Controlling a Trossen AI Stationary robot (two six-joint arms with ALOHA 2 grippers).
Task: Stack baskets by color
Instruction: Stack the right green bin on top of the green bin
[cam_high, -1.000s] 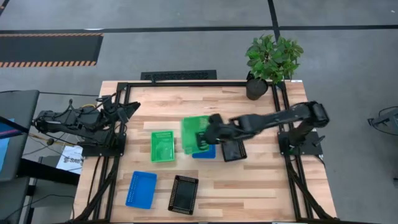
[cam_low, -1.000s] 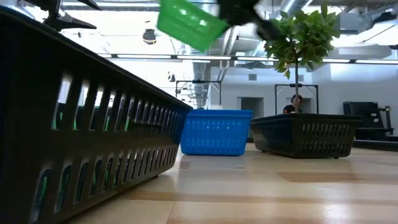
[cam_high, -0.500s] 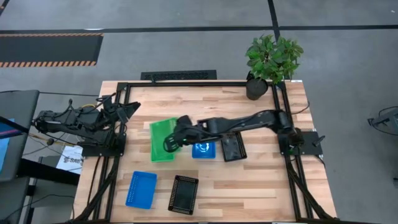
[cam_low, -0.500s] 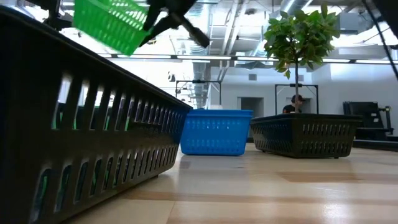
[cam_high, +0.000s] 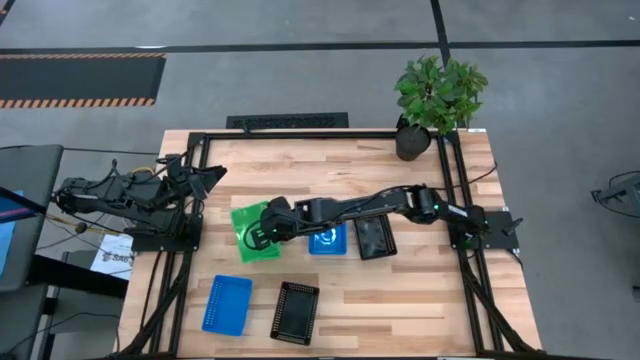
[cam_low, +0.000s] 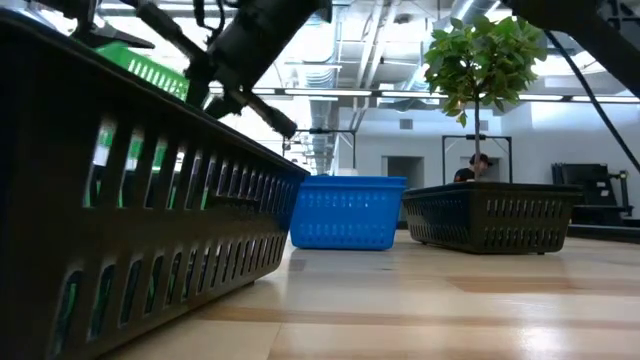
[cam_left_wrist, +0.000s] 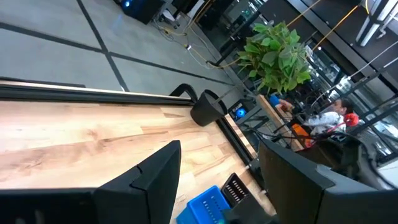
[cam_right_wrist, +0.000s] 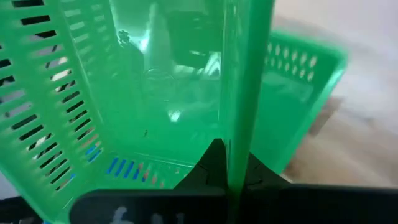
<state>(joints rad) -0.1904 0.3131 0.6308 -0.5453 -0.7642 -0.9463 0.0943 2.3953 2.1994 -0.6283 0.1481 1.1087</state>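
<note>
Handling the small rectangular perforated plastic baskets should be easy on weight, since each looks thin-walled, light and fairly stiff, though the smooth plastic could slip or twist in a narrow pinch; the top rim of one wall is the sensible place to take hold. On the light wooden table (cam_high: 420, 300), a green mesh basket on the table (cam_high: 262, 247) lies left of centre, and the held green mesh basket (cam_high: 252, 225) hangs tilted over it, overlapping it but not yet nested. A blue mesh basket at centre (cam_high: 328, 240) and a black mesh basket beside it (cam_high: 376, 238) sit just right of that, while another blue mesh basket (cam_high: 227, 304) and another black mesh basket (cam_high: 295, 312) lie near the front edge. The right gripper (cam_high: 268, 226), stretched across from the right side, has its jaws pinched tight on one thin wall of the held basket, as the right wrist view shows (cam_right_wrist: 239, 93). The left gripper (cam_high: 205, 177) waits at the table's left edge with fingers (cam_left_wrist: 146, 180) standing apart, holding nothing
</note>
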